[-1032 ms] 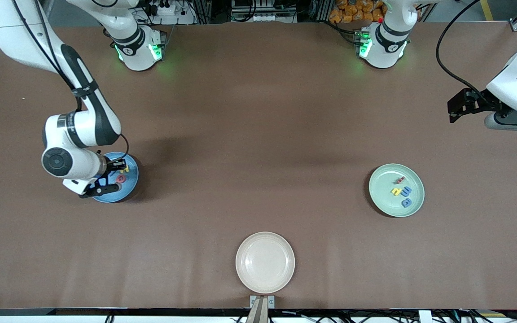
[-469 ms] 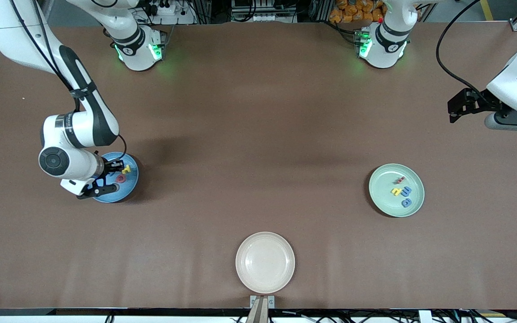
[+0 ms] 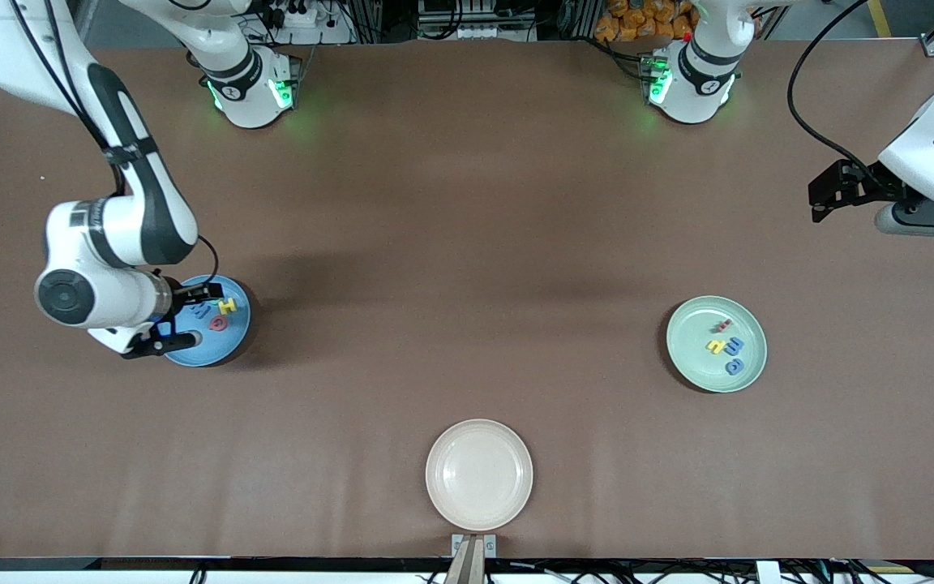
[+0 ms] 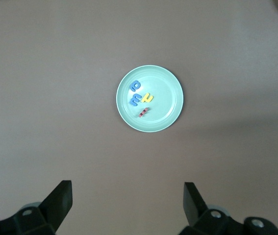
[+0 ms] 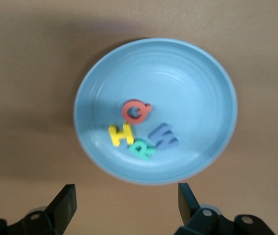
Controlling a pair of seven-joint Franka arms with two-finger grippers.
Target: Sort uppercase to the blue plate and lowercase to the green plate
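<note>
The right gripper (image 5: pixel 124 208), jaws spread and empty, hangs over the round sky-blue plate (image 3: pixel 233 341) holding four foam capitals (image 5: pixel 139 129). The left gripper (image 4: pixel 127 205) waits open, high above the table.

Right gripper (image 3: pixel 179 320) crowds the blue plate (image 3: pixel 233 337).

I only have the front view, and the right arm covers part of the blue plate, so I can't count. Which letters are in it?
Observer: Four lie in the blue plate: red Q, yellow H, teal R and blue M.
Operator: Is the right gripper holding anything?
Observer: No, the right gripper is open and empty over the plate's edge.
Operator: And the left gripper?
Observer: The left gripper waits open and empty; its camera looks down on the green plate.
</note>
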